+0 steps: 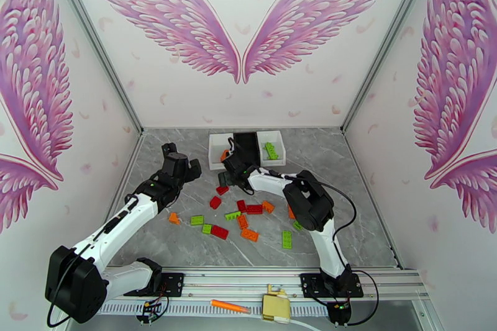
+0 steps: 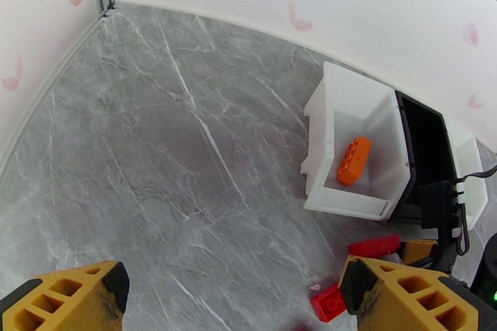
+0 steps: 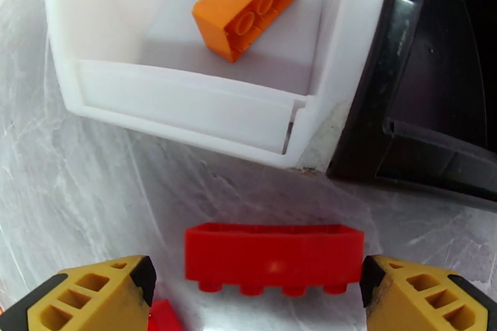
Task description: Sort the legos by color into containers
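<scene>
**Right jaws:** wide, straddling red brick (image 3: 273, 256) along its length. One pad (image 3: 428, 295) is at the brick's end, the other pad (image 3: 93, 295) stands off w/ a small gap. Not clamped. The brick rests on the table (image 1: 360, 202).

**Placement:** brick lies just in front of the bins, near the corner where left white bin (image 3: 186, 102) meets black bin (image 3: 435, 108).

**Judgement:** the wide stance suits a lengthwise grip. Orange brick (image 3: 248, 3) sits in left white bin, green brick (image 1: 271, 151) in right white bin (image 1: 281, 140), so the black bin is prob. for red.

**Left jaws:** wide, nothing between, over bare table left of the bins.

**Remainder:** loose legos (image 1: 242, 220) lie mid-table, unsorted. Task at an early stage.
</scene>
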Tool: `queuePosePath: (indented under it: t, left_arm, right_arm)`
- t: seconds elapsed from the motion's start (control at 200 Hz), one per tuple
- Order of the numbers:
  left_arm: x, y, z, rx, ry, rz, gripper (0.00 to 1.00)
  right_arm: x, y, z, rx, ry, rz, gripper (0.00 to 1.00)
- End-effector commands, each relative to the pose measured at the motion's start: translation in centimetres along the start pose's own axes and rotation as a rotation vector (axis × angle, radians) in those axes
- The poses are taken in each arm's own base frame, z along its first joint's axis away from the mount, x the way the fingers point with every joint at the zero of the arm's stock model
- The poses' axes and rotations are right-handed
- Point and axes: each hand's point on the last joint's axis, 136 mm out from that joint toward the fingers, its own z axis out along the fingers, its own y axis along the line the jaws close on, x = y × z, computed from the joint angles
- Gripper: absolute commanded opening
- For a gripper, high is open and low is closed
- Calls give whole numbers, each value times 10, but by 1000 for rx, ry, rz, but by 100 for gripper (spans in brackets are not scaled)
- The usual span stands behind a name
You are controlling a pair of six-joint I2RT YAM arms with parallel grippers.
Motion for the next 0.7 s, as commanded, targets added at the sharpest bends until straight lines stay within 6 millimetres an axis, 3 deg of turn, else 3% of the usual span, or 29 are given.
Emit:
queuePosePath:
  t: [0.0, 0.22, 0.44, 0.695]
  left_arm:
    - [6, 2, 2, 6, 13, -11, 99]
    - [8, 0, 2, 28, 6, -10, 98]
    - [6, -6, -3, 84, -49, 31, 99]
    - [10, -48, -17, 261, -167, 154, 99]
  right_arm:
    - [-4, 1, 4, -13, 14, 5, 80]
    - [-9, -8, -2, 24, 4, -4, 56]
    - [-23, -5, -36, -47, -52, 10, 56]
    - [-48, -26, -96, -50, -202, 68, 55]
